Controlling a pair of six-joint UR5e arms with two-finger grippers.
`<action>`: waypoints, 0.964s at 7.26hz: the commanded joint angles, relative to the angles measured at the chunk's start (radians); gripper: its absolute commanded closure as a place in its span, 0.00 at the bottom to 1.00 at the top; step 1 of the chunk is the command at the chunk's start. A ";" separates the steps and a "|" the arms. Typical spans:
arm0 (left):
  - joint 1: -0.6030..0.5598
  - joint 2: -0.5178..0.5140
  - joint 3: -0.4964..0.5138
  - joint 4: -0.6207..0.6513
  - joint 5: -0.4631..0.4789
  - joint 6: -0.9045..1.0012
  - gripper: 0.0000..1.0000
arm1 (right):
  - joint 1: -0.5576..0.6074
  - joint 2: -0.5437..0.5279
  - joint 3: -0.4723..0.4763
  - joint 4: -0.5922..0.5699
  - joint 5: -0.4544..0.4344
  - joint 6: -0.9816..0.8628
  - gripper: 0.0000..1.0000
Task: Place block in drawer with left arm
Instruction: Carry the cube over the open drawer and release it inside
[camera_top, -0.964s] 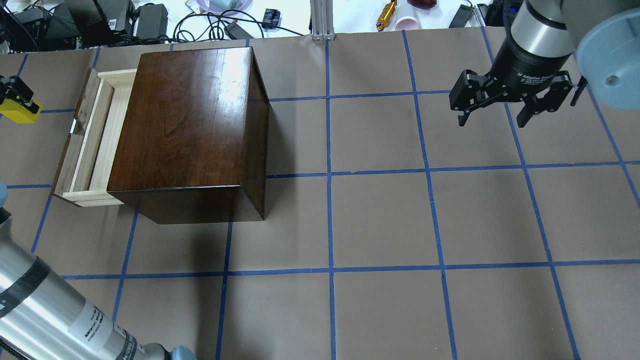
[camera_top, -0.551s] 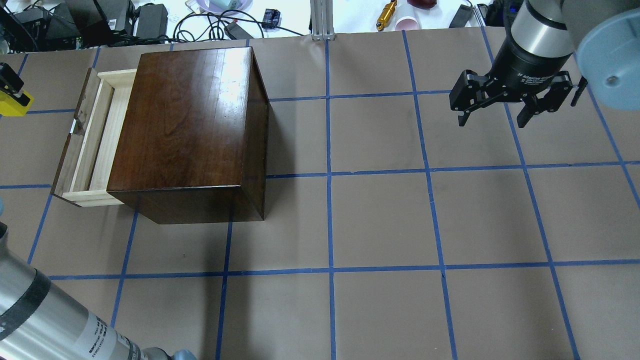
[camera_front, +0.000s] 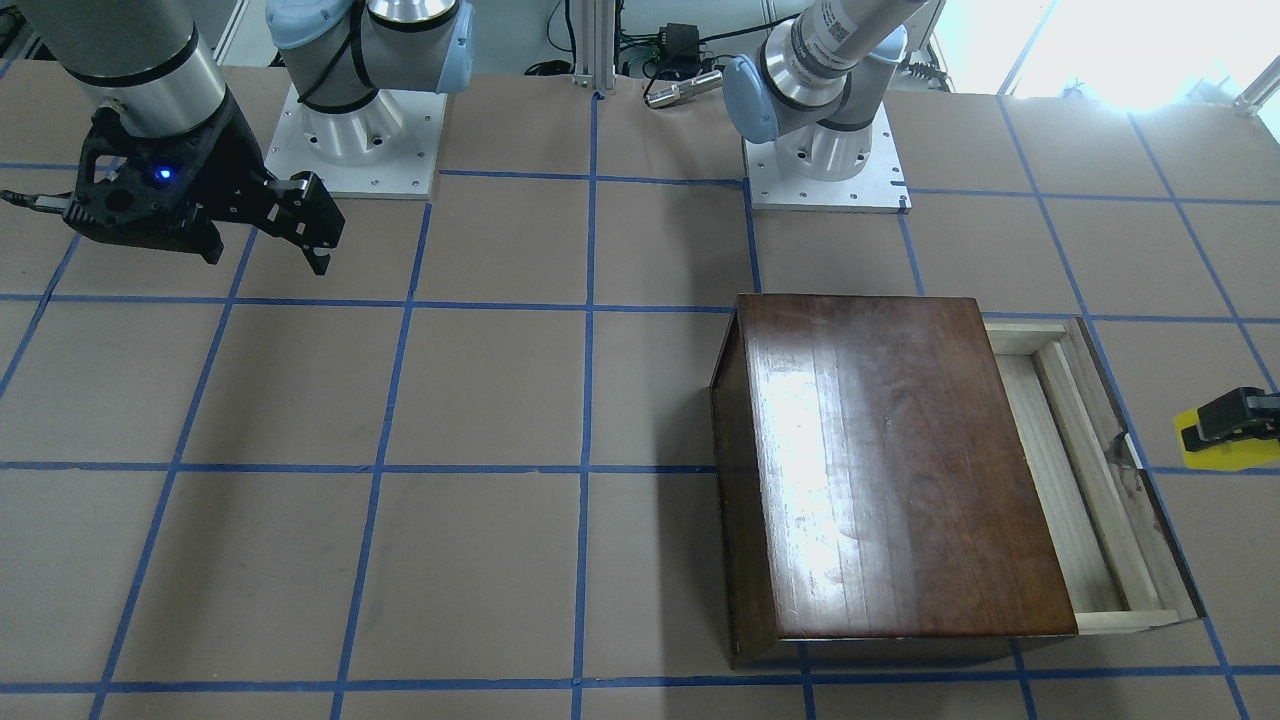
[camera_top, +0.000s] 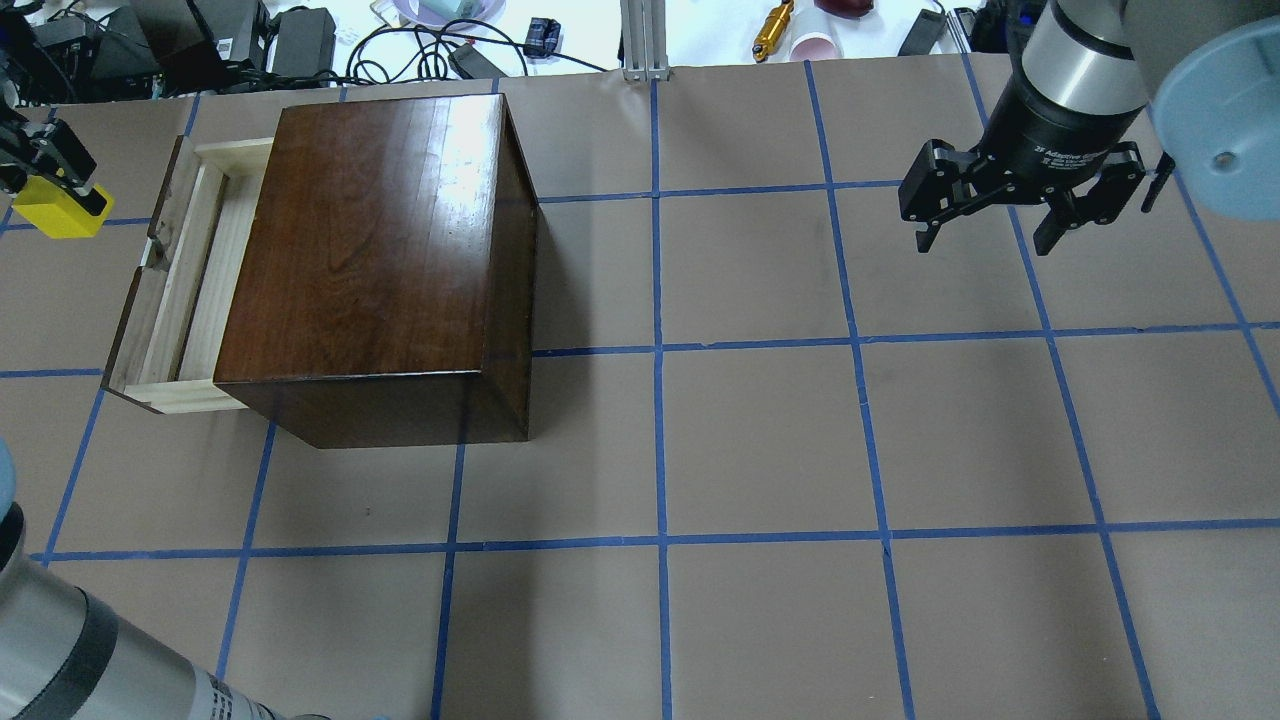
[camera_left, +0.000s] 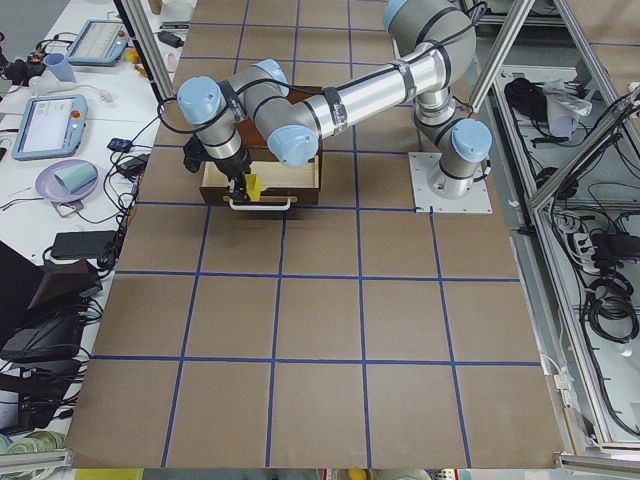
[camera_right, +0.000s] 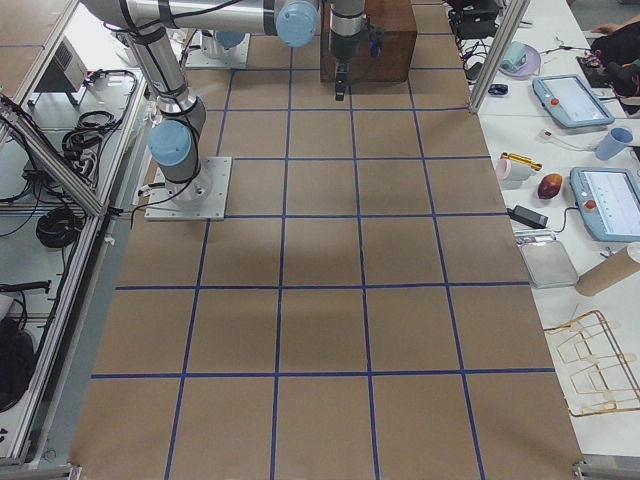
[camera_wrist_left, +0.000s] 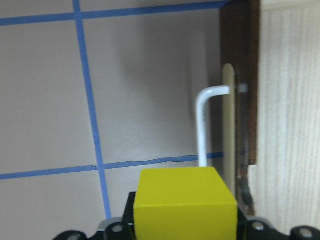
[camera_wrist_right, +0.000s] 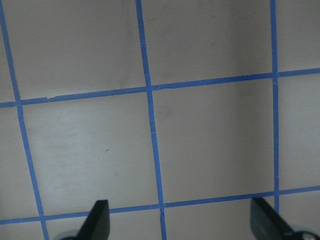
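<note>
Left gripper (camera_front: 1238, 418) clamped on the yellow block (camera_wrist_left: 186, 202), seen from my remote station: the block sits between the fingers outside the drawer (camera_top: 172, 300), on the handle side of its dark front panel (camera_top: 133, 322). In the left wrist view the white handle (camera_wrist_left: 201, 125) stands just past the block's edge, with the panel behind it and the pale wood beyond that, so both lie between the block and the tray. The drawer is only part way out of the brown box (camera_top: 370, 240), whose glossy top covers the rest and leaves a narrow open strip. I cannot tell how high the block hangs over the bench (camera_top: 760, 440). Well apart, across the blue-taped grid, the right gripper (camera_top: 985, 243) hangs with its jaws spread wide and nothing between them, only bare bench showing in its wrist view. Cables, power bricks and a pink cup (camera_top: 815, 45) crowd the far side beyond the bench.
</note>
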 joint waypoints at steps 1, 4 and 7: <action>-0.073 0.040 -0.066 0.007 -0.008 -0.133 0.74 | 0.000 0.000 0.000 0.000 0.000 0.000 0.00; -0.112 0.076 -0.212 0.114 -0.009 -0.210 0.77 | 0.000 0.002 0.000 0.000 0.000 0.000 0.00; -0.115 0.077 -0.341 0.284 -0.009 -0.225 0.77 | 0.000 0.000 0.000 0.000 0.000 0.000 0.00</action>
